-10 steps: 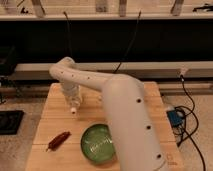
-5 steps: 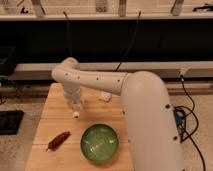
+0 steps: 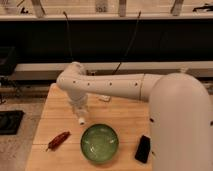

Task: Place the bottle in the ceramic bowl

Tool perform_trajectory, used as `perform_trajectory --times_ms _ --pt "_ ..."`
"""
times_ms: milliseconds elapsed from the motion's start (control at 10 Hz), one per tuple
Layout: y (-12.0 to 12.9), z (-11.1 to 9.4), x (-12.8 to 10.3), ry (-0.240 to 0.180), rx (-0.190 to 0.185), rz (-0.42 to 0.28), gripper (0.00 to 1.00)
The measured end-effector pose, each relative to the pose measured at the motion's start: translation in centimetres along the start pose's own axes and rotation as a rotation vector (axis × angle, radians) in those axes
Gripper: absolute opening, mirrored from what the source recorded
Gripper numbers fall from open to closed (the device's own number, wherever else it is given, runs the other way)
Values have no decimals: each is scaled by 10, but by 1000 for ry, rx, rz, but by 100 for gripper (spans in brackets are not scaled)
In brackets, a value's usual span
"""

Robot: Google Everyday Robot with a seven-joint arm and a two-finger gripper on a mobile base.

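Observation:
My gripper (image 3: 80, 111) hangs from the white arm over the left middle of the wooden table (image 3: 125, 117), pointing down. It is shut on the small white bottle (image 3: 81, 120), whose lower end sticks out below the fingers, well above the tabletop. The glossy green ceramic bowl (image 3: 100, 143) sits on the table at the front, a little right of and nearer than the bottle. The bowl holds nothing.
A red chili-shaped object (image 3: 58, 140) lies at the front left of the table. A flat black phone (image 3: 143, 149) lies right of the bowl. A small white thing (image 3: 103, 98) sits behind the arm. My arm's bulky white body (image 3: 180, 125) covers the table's right side.
The gripper has moved with the bottle toward the front and slightly right, closer to the bowl. The arm's body now fills more of the right side.

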Motion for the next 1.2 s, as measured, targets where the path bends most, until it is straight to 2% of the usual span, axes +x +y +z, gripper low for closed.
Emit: perform_trajectory --times_ms 300,600,900,1000,1200 --pt "9 -8 -27 8 -2 -4 0" --pt "23 -19 -63 9 -3 13 0" --pt "32 -29 -91 -10 -9 46 0" --pt "35 -34 -105 -28 -18 65 2" --pt "31 -41 -132 -65 -26 94 20"
